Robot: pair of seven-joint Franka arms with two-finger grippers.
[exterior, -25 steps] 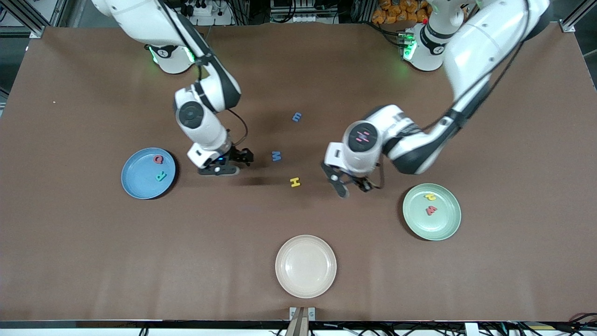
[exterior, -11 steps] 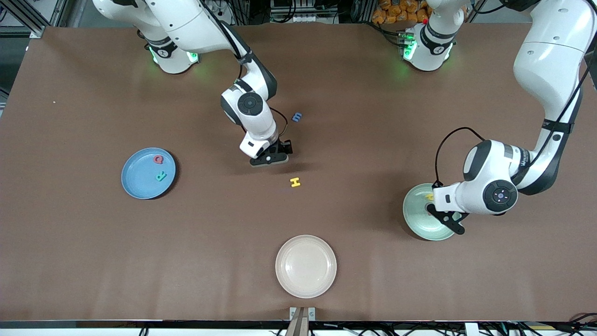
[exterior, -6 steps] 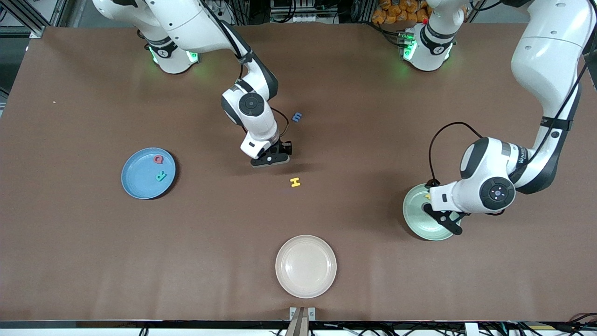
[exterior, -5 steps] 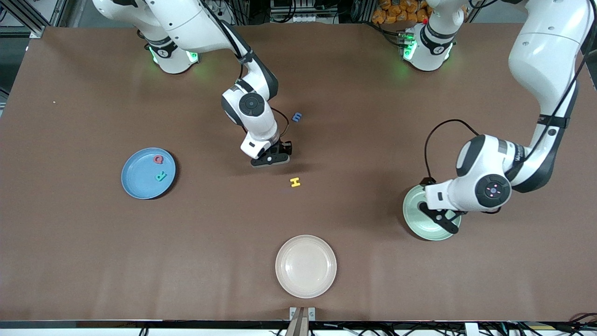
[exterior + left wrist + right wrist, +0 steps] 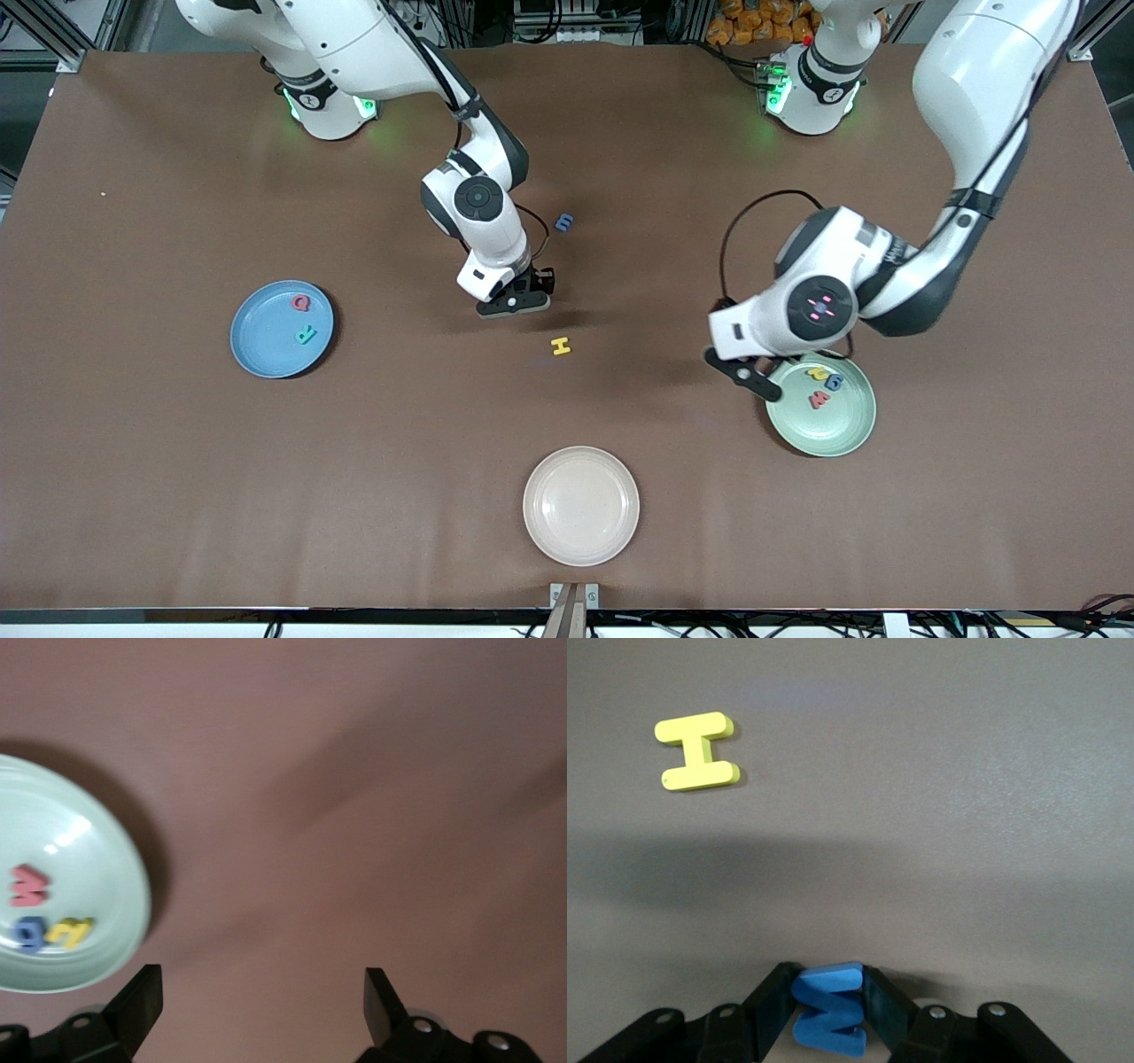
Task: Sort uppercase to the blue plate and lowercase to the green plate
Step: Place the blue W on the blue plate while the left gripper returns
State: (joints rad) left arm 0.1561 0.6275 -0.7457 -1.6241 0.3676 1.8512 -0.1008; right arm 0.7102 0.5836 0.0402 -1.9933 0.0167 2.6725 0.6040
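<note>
The blue g (image 5: pixel 834 382) now lies in the green plate (image 5: pixel 846 432) near the table's left-arm end, the released left end effector (image 5: pixel 742 372) having withdrawn, while the right end effector (image 5: pixel 829 1010) has clenched the blue M (image 5: pixel 829 1005) mid-table.

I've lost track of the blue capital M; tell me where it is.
The blue M is pinched in the right gripper, mid-table, farther from the front camera than the yellow H.
</note>
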